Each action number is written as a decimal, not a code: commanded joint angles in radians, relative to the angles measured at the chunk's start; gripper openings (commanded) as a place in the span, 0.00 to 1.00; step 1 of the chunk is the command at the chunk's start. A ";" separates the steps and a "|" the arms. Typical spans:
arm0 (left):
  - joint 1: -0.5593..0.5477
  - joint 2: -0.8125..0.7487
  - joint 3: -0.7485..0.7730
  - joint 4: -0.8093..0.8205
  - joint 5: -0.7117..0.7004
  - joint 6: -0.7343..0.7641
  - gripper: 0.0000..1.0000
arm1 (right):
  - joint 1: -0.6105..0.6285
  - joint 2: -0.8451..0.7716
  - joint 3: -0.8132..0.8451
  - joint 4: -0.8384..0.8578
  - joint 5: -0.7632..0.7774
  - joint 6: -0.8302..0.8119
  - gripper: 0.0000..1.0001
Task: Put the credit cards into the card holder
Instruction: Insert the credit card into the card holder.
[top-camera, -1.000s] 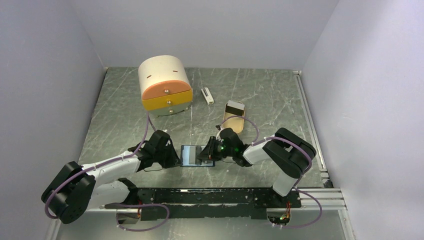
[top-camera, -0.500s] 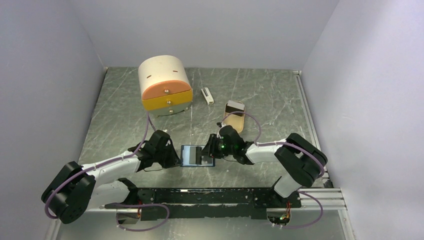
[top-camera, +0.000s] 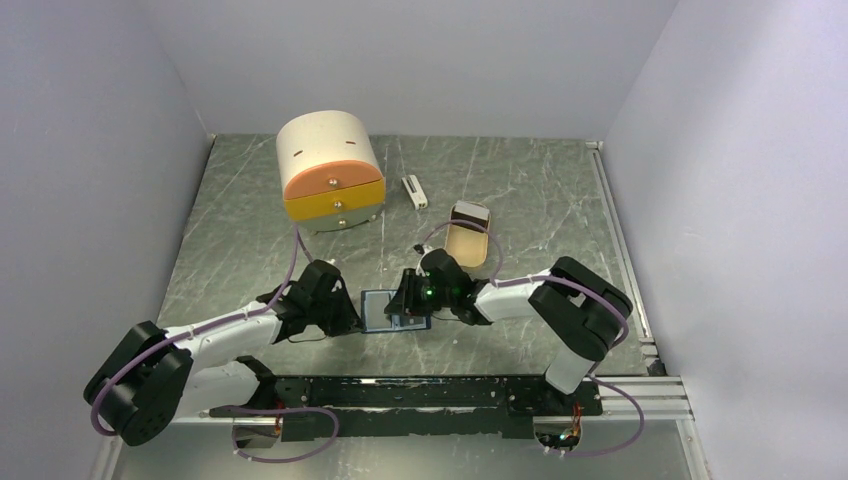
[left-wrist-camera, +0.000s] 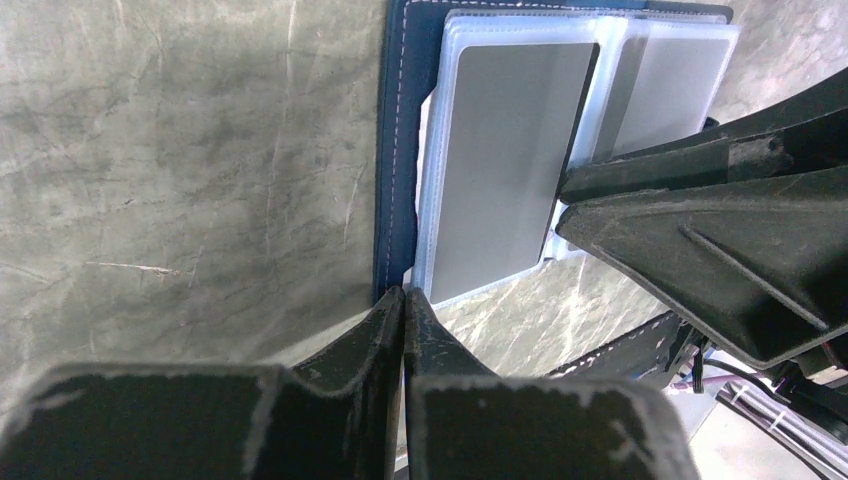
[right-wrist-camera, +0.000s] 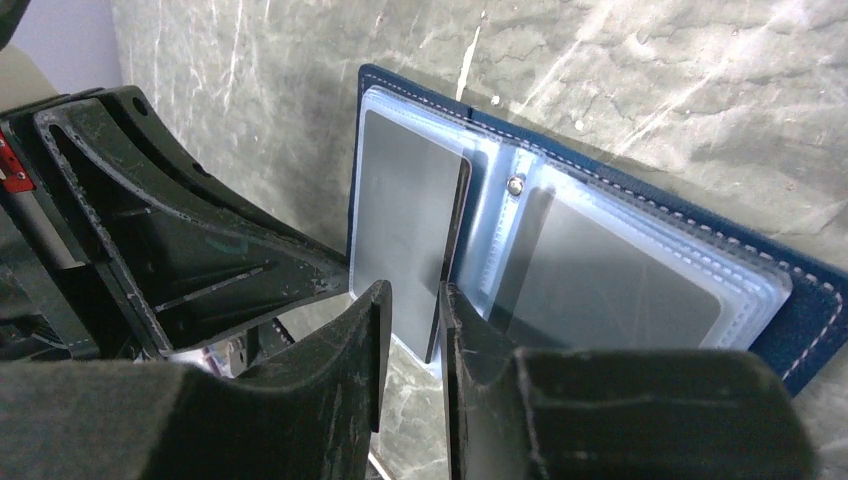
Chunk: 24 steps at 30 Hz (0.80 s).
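The card holder lay open on the table between the arms. The left gripper, jaws together, pinned its left edge. A credit card lay at the left sleeve. It looked thin, stiff and slick, best nudged by its edge, and there the right gripper stood, jaws slightly apart.

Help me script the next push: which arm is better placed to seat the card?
Right, probably. The right gripper straddles the credit card by its edge; the left gripper is shut on the card holder at its corner.
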 joint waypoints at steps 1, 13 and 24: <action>-0.006 0.009 0.015 0.002 0.012 0.001 0.09 | 0.012 0.013 0.012 0.002 -0.015 -0.023 0.27; -0.003 -0.142 0.057 -0.103 -0.030 -0.025 0.31 | -0.006 -0.264 0.053 -0.438 0.248 -0.212 0.35; 0.073 -0.061 0.043 0.000 0.062 0.027 0.59 | -0.106 -0.304 0.077 -0.535 0.141 -0.514 0.51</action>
